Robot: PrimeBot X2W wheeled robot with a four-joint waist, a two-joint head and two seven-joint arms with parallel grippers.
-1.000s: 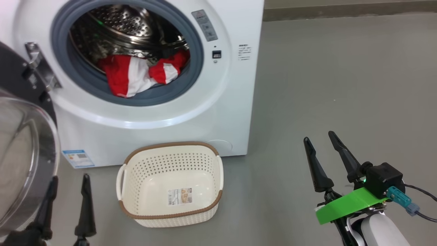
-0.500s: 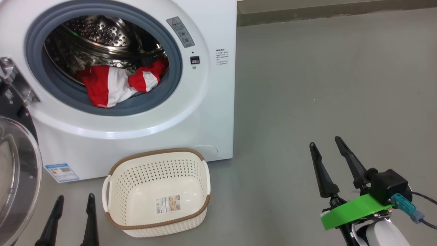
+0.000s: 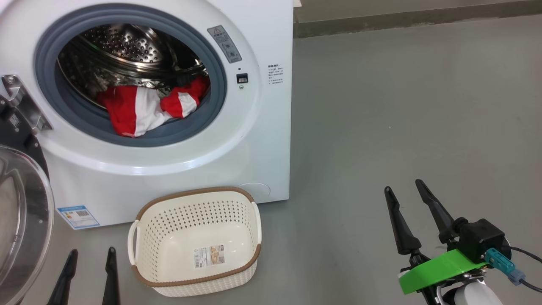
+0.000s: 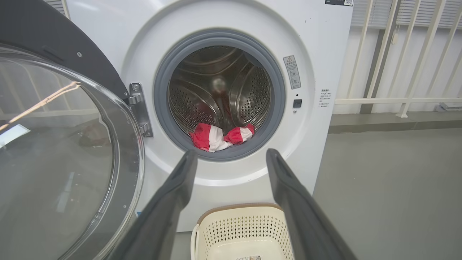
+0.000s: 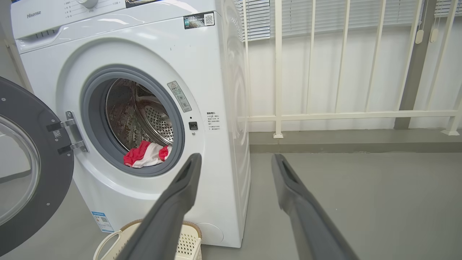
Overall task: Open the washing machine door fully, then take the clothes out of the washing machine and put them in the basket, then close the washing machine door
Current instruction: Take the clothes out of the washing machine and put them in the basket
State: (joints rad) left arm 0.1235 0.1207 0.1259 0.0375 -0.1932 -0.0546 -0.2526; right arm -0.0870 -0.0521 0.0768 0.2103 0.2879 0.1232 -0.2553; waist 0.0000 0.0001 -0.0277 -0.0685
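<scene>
- The left gripper [image 3: 92, 251] and right gripper [image 3: 403, 186] are wide open and empty.
- The clothes [image 3: 139, 110] lie low in the mouth of the washing machine [image 3: 271, 127].
- A weak pinch could drop them outside the basket [image 3: 190, 193].
- The left arm could bump the door [image 3: 21, 212] on the left.

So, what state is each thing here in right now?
Washing machine door: wide open.
Clothes: heaped inside the drum, at its front.
Basket: upright on the floor, empty.
Left end effector: open, empty.
Right end effector: open, empty.
</scene>
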